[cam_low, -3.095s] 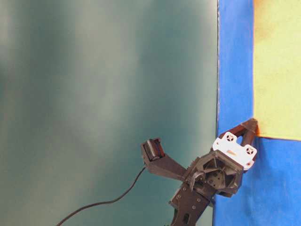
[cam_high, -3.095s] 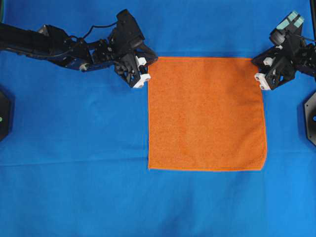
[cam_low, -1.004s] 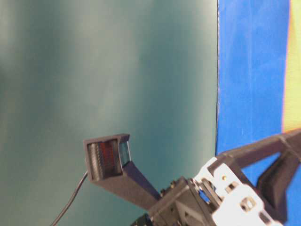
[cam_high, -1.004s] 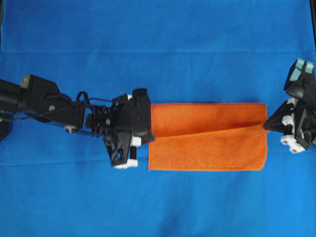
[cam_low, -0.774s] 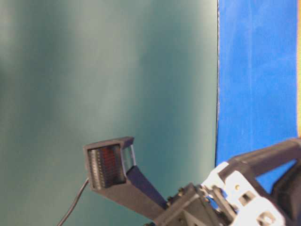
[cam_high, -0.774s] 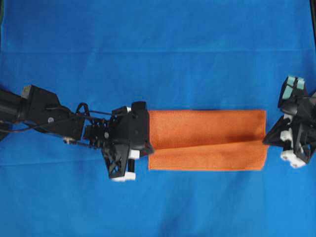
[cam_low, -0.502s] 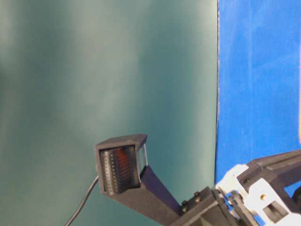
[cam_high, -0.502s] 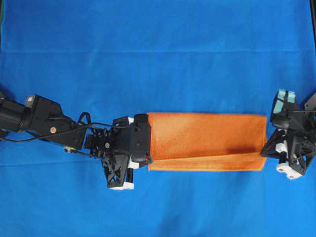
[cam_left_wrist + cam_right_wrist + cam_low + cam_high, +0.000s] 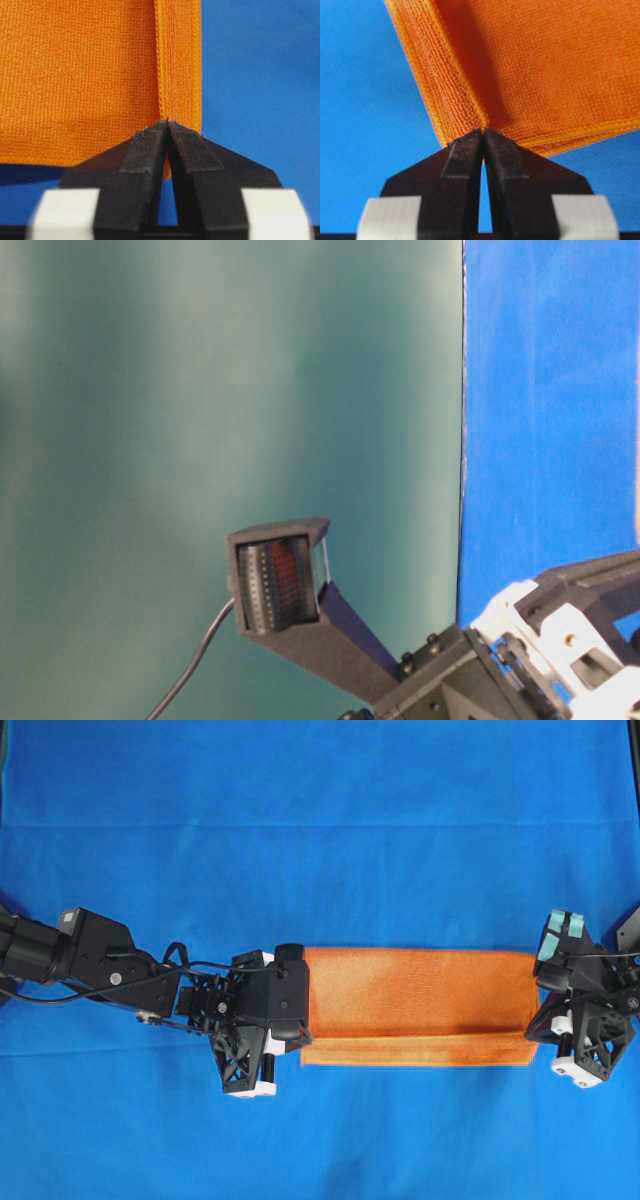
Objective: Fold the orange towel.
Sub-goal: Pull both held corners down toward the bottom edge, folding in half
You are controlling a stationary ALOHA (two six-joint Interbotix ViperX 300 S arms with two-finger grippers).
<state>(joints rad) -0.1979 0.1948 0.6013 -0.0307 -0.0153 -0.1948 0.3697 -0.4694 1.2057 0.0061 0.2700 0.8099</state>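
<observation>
The orange towel [image 9: 420, 995] lies folded in half on the blue cloth, a long band. Its upper layer stops just short of the near edge, leaving a thin strip of the lower layer showing. My left gripper [image 9: 302, 1041] is at the towel's near left corner. In the left wrist view the towel [image 9: 80, 75] fills the top, and the left gripper [image 9: 166, 121] is shut on the upper layer's hem corner. My right gripper [image 9: 534, 1028] is at the near right corner. The right wrist view shows the right gripper [image 9: 483, 130] shut on the towel's [image 9: 545, 60] folded-over corner.
The blue table cloth [image 9: 320, 820] covers the whole surface around the towel. In the table-level view the cloth's edge [image 9: 462, 440] meets a green wall [image 9: 200, 390], with the left arm's camera mount [image 9: 280, 585] low in front.
Both grippers have carried the towel's far edge toward me. The raised upper layer's edge is now held a little above the lower one, nearly reaching the near edge.
</observation>
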